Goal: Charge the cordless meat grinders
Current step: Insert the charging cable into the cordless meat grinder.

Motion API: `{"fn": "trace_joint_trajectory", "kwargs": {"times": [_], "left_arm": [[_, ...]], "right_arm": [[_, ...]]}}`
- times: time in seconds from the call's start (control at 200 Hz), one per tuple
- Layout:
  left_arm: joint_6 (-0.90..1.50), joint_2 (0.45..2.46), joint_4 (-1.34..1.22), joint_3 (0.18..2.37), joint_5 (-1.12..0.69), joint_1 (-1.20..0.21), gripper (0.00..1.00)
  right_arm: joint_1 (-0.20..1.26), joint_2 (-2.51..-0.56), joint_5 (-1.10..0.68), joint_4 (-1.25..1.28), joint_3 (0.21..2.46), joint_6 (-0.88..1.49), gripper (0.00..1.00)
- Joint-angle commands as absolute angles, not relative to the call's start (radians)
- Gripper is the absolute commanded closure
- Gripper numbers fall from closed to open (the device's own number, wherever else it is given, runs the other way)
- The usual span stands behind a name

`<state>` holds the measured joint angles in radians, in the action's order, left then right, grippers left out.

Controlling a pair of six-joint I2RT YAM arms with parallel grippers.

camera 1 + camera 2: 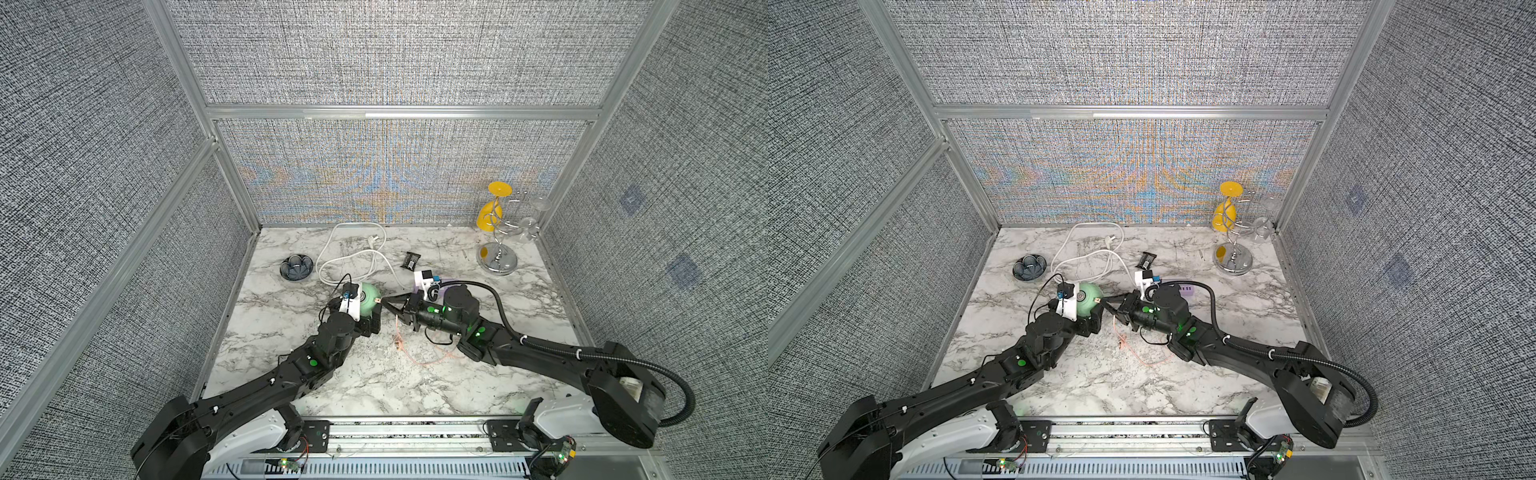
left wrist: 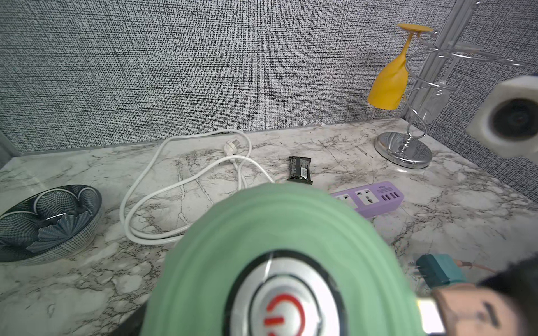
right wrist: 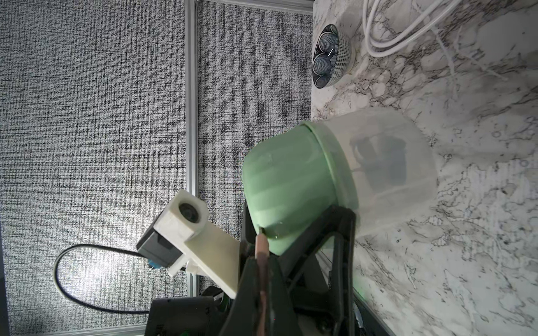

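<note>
The cordless meat grinder (image 1: 369,292) (image 1: 1090,295) is a mint-green dome with a silver button (image 2: 286,302) and a clear cup (image 3: 390,163), and it leans slightly. My left gripper (image 1: 366,311) clasps it from the near side, one black finger (image 3: 342,232) lying along the rim where dome meets cup. From the right, my right gripper (image 1: 391,304) (image 3: 262,261) is shut on a copper-pink cable plug (image 3: 261,241), whose tip touches the dome's side. The pink cable (image 1: 400,338) trails onto the marble. A teal charger cube (image 2: 439,270) lies beside the grinder.
A purple power strip (image 2: 375,200) lies behind the grinder, its white cord (image 1: 349,249) looped at the back. A dark petal bowl (image 1: 296,267) sits at the left and a black packet (image 1: 410,260) mid-back. A chrome glass rack (image 1: 496,259) with a yellow glass (image 1: 490,214) stands back right.
</note>
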<state>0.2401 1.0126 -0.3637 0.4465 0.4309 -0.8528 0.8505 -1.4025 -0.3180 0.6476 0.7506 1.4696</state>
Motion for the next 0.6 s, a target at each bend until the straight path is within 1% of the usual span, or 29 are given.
{"fn": "trace_joint_trajectory", "kwargs": {"times": [0.0,0.32,0.595], "left_arm": [[0.197,1.015,-0.401,0.460,0.361,-0.855,0.28],[0.107,1.000,-0.328,0.485,0.281,-0.856,0.35],[0.082,0.991,-0.286,0.505,0.194,-0.857,0.36]], "right_arm": [[0.854,-1.423,-0.336,0.734,0.761,1.497,1.00],[0.851,-1.456,-0.359,0.711,0.786,1.503,1.00],[0.839,-1.520,-0.389,0.782,0.778,1.548,1.00]]}}
